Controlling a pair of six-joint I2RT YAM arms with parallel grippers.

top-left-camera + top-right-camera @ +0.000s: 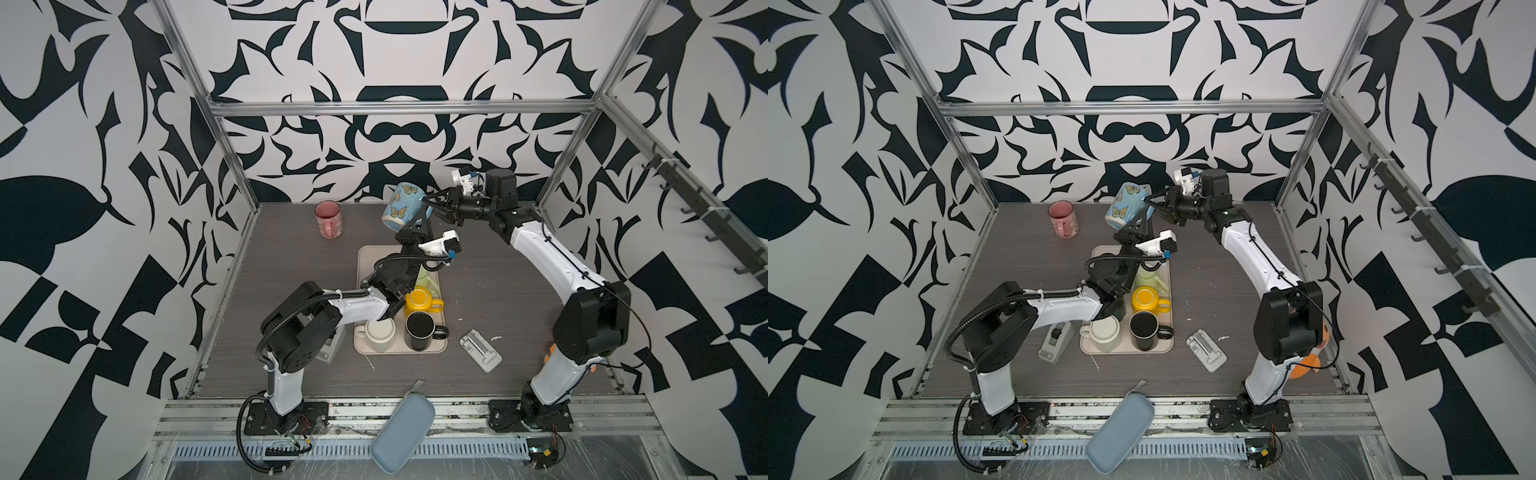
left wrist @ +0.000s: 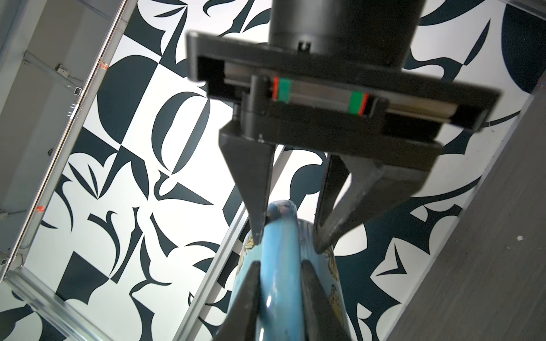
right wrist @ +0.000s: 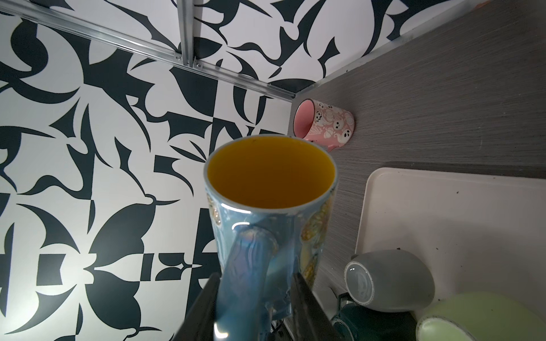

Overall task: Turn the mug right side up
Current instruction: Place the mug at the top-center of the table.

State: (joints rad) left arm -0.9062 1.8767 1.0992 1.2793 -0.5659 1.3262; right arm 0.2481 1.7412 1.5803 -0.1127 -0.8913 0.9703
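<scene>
A blue-grey case (image 1: 402,432) lies on the front rail, nearest of all. Beyond it, over the far end of the bench (image 1: 291,291) and past the tray (image 1: 362,266), the butterfly mug (image 1: 401,208) hangs tilted in the air, clear of the surface. The left hand (image 1: 420,220) is clenched on its handle from below. The right hand (image 1: 431,207) reaches in from the side, its fingers (image 3: 307,298) straddling the same handle; whether they press it I cannot tell. The mug's yellow inside shows in the right wrist view. A pink mug (image 1: 328,219) stands upright near the far-left corner.
</scene>
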